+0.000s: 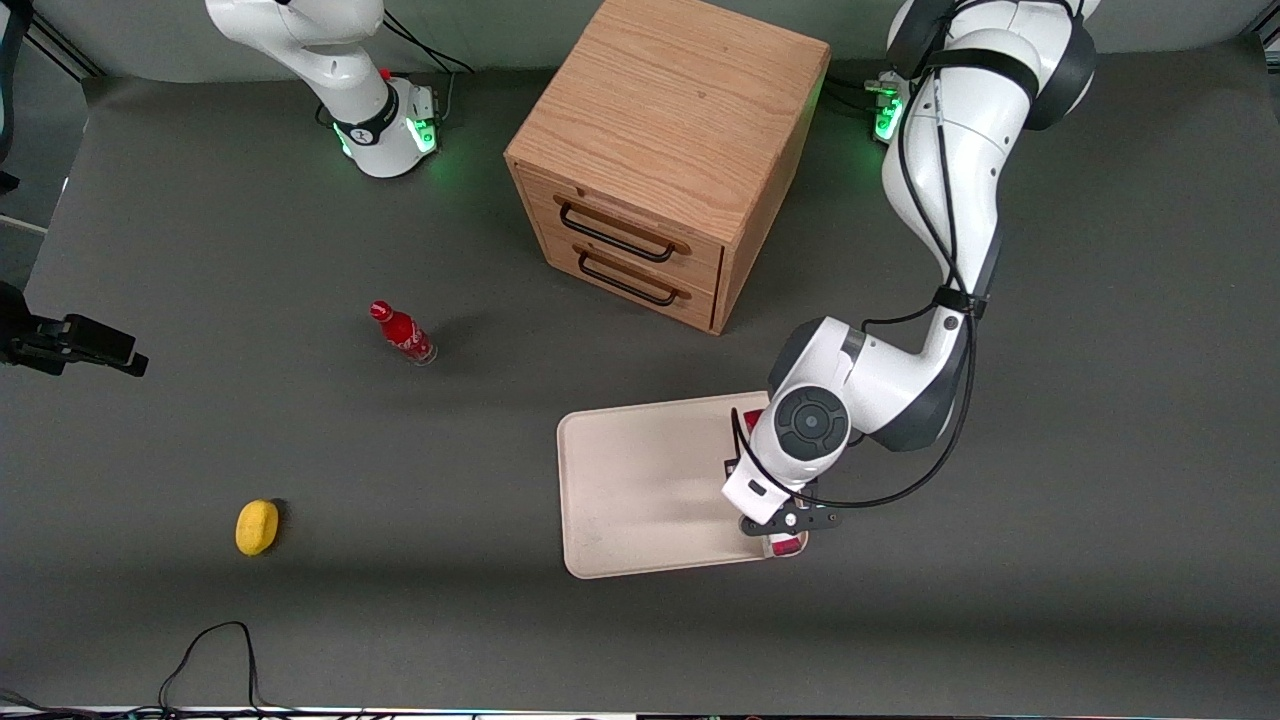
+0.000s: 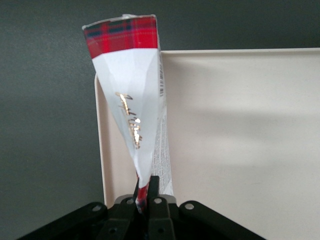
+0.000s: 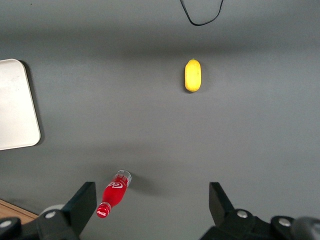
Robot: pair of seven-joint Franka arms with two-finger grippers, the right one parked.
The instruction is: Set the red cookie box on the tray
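Observation:
The red cookie box, red tartan with white panels, is gripped near its middle by my left gripper, whose fingers are shut on it. The box runs along the edge of the beige tray toward the working arm's end. In the front view the gripper is over the tray's near corner. The arm hides most of the box there; only a red end shows below the fingers and another red part above, beside the hand. I cannot tell if the box rests on the tray. The tray's corner also shows in the right wrist view.
A wooden drawer cabinet stands farther from the front camera than the tray. A small red bottle and a yellow lemon lie toward the parked arm's end of the table. A black cable loops at the table's near edge.

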